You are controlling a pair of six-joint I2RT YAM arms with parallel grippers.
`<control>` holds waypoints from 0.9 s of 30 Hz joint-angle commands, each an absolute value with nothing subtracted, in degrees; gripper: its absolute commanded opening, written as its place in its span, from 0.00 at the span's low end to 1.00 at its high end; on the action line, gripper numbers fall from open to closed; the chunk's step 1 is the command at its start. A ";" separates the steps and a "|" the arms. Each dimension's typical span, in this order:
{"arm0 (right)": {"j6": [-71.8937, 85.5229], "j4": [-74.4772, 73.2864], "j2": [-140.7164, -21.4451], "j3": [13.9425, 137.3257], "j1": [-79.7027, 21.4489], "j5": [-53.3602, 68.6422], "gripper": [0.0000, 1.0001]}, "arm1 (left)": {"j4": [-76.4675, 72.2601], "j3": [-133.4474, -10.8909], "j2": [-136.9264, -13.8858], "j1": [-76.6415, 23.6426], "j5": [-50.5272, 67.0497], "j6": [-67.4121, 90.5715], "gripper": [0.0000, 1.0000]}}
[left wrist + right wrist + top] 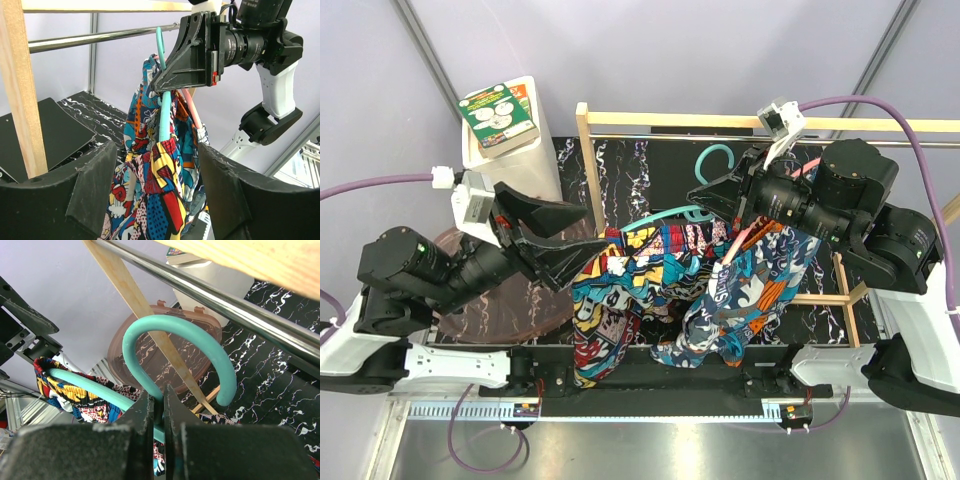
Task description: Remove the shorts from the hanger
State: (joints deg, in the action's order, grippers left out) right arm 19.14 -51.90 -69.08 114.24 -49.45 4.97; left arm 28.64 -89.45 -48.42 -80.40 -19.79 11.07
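Over the black marbled surface [620, 160], the navy, red and yellow comic-print fabric shorts [610, 300], beside the teal, orange and white pair [765, 275], drape from a teal plastic hanger [175, 335], its neck pinched by the closed right claw [159, 405], likely steadying it, while the left claw [157, 150] gapes empty, facing the comic pair.

Two pairs of soft printed shorts, hanging bunched and creased side by side. The comic-print pair [605, 300], navy, red and yellow, droops from the teal hanger [665, 214]. The teal, orange and white pair [765, 280] hangs at its right.
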 commanded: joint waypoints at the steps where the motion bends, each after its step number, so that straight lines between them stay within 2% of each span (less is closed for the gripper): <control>1: 20.48 -47.72 -68.55 115.49 -49.57 3.78 0.00 | 26.46 -90.52 -50.18 -80.68 -20.04 11.60 0.69; 5: 20.65 -47.90 -68.38 115.40 -49.66 3.95 0.00 | 26.19 -91.49 -51.94 -80.60 -19.95 11.69 0.59; 9: 20.65 -47.99 -68.12 115.14 -49.57 3.95 0.00 | 25.58 -91.41 -52.73 -80.68 -20.22 11.69 0.55; 14: 20.74 -47.99 -67.68 114.52 -49.57 3.69 0.00 | 24.27 -91.14 -52.56 -80.60 -20.65 11.25 0.30; 15: 20.74 -47.99 -67.50 114.43 -49.48 3.43 0.00 | 23.74 -90.19 -51.78 -80.68 -20.92 11.25 0.28; 18: 20.92 -48.08 -67.24 113.91 -49.57 3.60 0.00 | 19.87 -86.85 -49.49 -80.60 -21.53 11.69 0.27; 21: 21.01 -48.08 -67.06 113.73 -49.57 3.87 0.00 | 17.23 -84.64 -47.99 -80.60 -21.88 12.30 0.37; 27: 21.18 -48.08 -67.06 113.82 -49.57 3.95 0.00 | 17.75 -85.16 -48.69 -80.68 -21.01 12.57 0.34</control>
State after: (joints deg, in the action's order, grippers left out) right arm 19.75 -51.75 -68.42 113.30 -49.45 4.97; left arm 22.13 -84.62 -48.36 -80.44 -20.38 12.10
